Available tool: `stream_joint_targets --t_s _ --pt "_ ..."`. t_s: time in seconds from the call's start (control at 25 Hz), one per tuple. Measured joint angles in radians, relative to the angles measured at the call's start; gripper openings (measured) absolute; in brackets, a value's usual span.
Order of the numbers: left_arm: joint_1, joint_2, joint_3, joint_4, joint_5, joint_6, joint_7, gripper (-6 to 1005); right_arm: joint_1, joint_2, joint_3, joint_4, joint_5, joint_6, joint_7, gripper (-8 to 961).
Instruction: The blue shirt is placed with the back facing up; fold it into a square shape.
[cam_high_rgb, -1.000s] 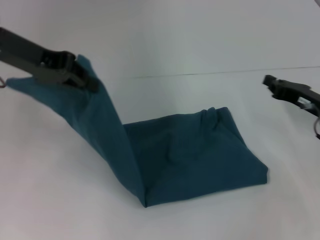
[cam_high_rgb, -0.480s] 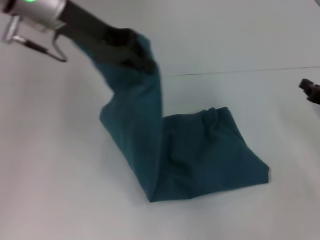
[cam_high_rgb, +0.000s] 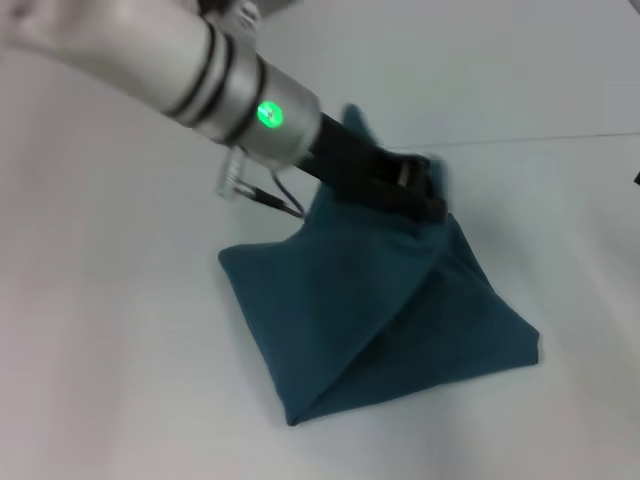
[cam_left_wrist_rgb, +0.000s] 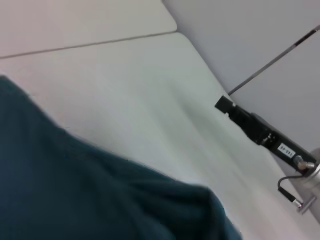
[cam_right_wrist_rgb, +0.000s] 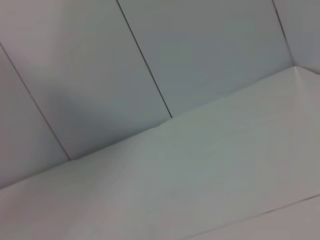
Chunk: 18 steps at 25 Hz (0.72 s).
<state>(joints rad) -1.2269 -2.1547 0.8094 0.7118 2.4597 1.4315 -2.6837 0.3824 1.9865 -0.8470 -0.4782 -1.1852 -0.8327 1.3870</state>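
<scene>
The blue shirt (cam_high_rgb: 380, 320) lies on the white table as a partly folded dark teal bundle. One layer is pulled up and over toward its far right corner. My left gripper (cam_high_rgb: 422, 192) reaches in from the upper left and is shut on the raised edge of the shirt, just above that corner. The left wrist view shows the same cloth (cam_left_wrist_rgb: 75, 190) close up. My right gripper (cam_left_wrist_rgb: 226, 104) shows farther off in that view, away from the cloth. In the head view only a dark sliver (cam_high_rgb: 637, 178) of it shows at the right border.
The white table (cam_high_rgb: 120, 380) spreads around the shirt on every side. A seam line (cam_high_rgb: 540, 138) runs across the far part of the table. The right wrist view shows only grey wall panels (cam_right_wrist_rgb: 200, 50) and table surface.
My left gripper has swept from the far left to the right, carrying the shirt's lifted side over the folded part. The right gripper has drawn back to the right edge of the head view.
</scene>
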Motion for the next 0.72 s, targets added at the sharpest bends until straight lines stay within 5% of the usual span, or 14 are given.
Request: stream_joint_targets --t_s 0.24,0.52,0.72 --pt "0.006 -0.006 0.027 -0.117 -0.058 -0.055 0.041 97 -0.008 -0.001 0.004 -0.007 -0.009 0.003 0.0 0" --pt "0.106 -0.007 0.028 -0.009 -0.138 0.036 0.069 397 -0.021 -0.004 0.024 -0.016 -0.012 -0.039 0.002 0" --pt "0.271 -0.002 0.022 0.181 -0.167 0.114 0.096 607 -0.035 -0.006 0.028 -0.062 -0.086 -0.115 0.015 1"
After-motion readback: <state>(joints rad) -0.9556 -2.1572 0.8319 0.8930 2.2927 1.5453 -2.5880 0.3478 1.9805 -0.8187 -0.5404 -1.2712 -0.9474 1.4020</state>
